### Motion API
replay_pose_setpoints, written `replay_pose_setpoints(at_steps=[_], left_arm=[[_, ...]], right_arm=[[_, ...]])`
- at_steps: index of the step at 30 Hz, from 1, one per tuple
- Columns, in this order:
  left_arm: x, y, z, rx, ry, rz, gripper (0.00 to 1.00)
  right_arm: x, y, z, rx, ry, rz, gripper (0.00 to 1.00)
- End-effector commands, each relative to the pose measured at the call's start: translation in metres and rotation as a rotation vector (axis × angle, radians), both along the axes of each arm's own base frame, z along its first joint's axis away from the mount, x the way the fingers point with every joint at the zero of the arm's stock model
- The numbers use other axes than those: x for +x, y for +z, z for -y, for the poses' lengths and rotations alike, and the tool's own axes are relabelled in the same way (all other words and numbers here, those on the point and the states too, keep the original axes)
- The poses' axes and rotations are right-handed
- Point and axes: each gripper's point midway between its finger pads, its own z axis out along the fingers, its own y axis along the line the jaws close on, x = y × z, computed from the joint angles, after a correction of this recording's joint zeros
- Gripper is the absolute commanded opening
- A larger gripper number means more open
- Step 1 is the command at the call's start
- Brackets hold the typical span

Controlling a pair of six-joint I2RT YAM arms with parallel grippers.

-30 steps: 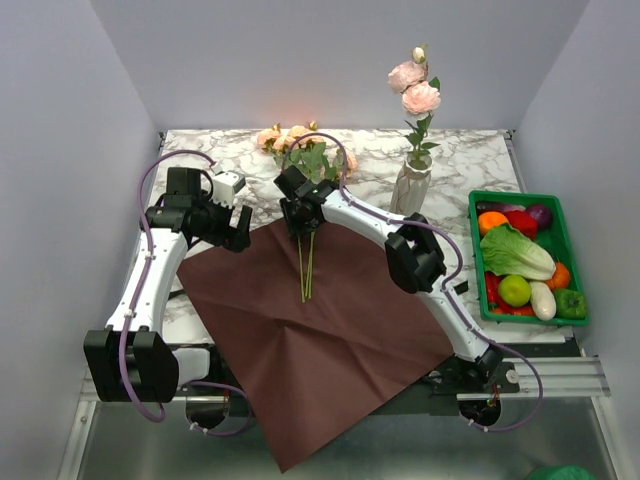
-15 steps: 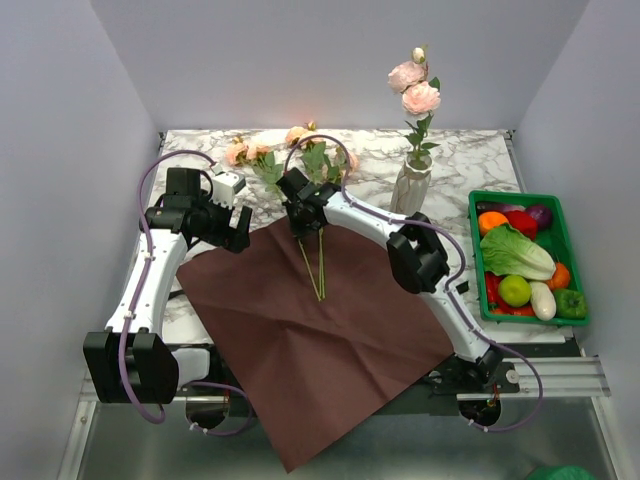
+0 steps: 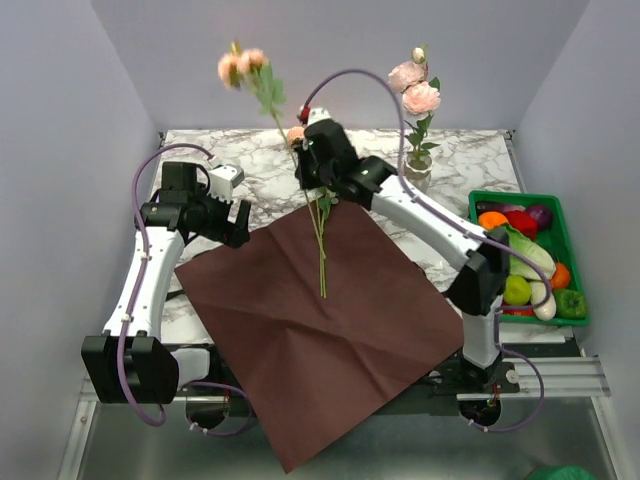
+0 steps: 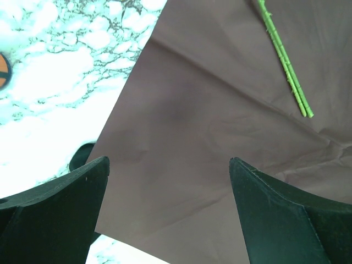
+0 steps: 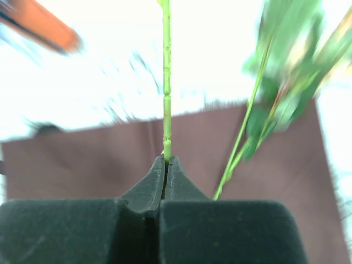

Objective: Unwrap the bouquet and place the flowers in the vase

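Note:
The bouquet's dark red paper [image 3: 310, 340] lies flat and unwrapped on the table. My right gripper [image 3: 319, 190] is shut on a flower stem [image 5: 166, 82] and holds the flowers [image 3: 243, 66] tilted up to the left above the paper's far corner. Their stem ends [image 3: 323, 290] hang down over the sheet. Other leafy stems lie on the paper below the gripped one. The white vase [image 3: 419, 167] stands at the back right with two pink roses [image 3: 413, 86] in it, its body partly hidden behind my right arm. My left gripper [image 4: 169, 162] stands open above the paper's left edge [image 4: 209, 110].
A green crate [image 3: 520, 196] of vegetables sits at the table's right edge. Grey walls close in the left, right and back sides. The paper's near corner hangs over the table's front edge.
My right gripper shut on a stem and lifted its flowers from lying flat at the paper's far edge to upright, blooms high. The left arm has barely moved.

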Motion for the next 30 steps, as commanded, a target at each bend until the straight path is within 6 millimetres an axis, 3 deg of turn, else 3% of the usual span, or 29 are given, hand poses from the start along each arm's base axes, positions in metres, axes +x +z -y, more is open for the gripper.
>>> replay_pose_setpoints(at_steps=[1, 2, 4, 5, 8, 10, 11, 12, 14, 18, 19, 20, 24, 30], left_arm=[[-0.002, 0.013, 0.005, -0.028, -0.027, 0.017, 0.99], [-0.001, 0.013, 0.005, -0.029, -0.028, 0.017, 0.99], [-0.001, 0.013, 0.005, -0.028, -0.027, 0.017, 0.99], [-0.001, 0.013, 0.005, -0.028, -0.029, 0.017, 0.99], [0.0, 0.012, 0.005, -0.027, -0.03, 0.017, 0.99], [0.001, 0.012, 0.005, -0.028, -0.032, 0.014, 0.99], [0.003, 0.011, 0.005, -0.026, -0.031, 0.013, 0.99], [0.003, 0.011, 0.005, -0.026, -0.033, 0.014, 0.99], [0.004, 0.01, 0.005, -0.026, -0.033, 0.009, 0.99], [0.006, 0.011, 0.006, -0.029, -0.04, 0.011, 0.99], [0.007, 0.011, 0.006, -0.028, -0.041, 0.011, 0.99], [0.008, 0.011, 0.006, -0.027, -0.041, 0.012, 0.99], [0.009, 0.011, 0.006, -0.026, -0.049, 0.017, 0.99], [0.01, 0.011, 0.008, -0.034, -0.061, 0.019, 0.99]], right_arm=[[0.01, 0.133, 0.012, 0.144, -0.006, 0.335, 0.01], [0.005, 0.166, 0.02, 0.187, -0.012, 0.402, 0.01], [0.001, 0.197, 0.034, 0.185, -0.023, 0.491, 0.01], [-0.006, 0.226, 0.047, 0.222, -0.04, 0.558, 0.01], [-0.013, 0.276, 0.077, 0.254, -0.112, 0.719, 0.01], [-0.023, 0.296, 0.112, 0.198, -0.178, 0.842, 0.01], [-0.029, 0.321, 0.126, 0.259, -0.231, 0.943, 0.01], [-0.036, 0.317, 0.143, 0.24, -0.252, 0.982, 0.01], [-0.042, 0.334, 0.17, 0.235, -0.324, 1.087, 0.01], [-0.036, 0.329, 0.224, 0.18, -0.47, 1.134, 0.01], [-0.036, 0.316, 0.23, 0.127, -0.473, 1.152, 0.01], [-0.041, 0.323, 0.239, 0.15, -0.506, 1.196, 0.01], [-0.038, 0.313, 0.265, 0.103, -0.589, 1.24, 0.01], [-0.025, 0.289, 0.284, 0.074, -0.64, 1.212, 0.01]])
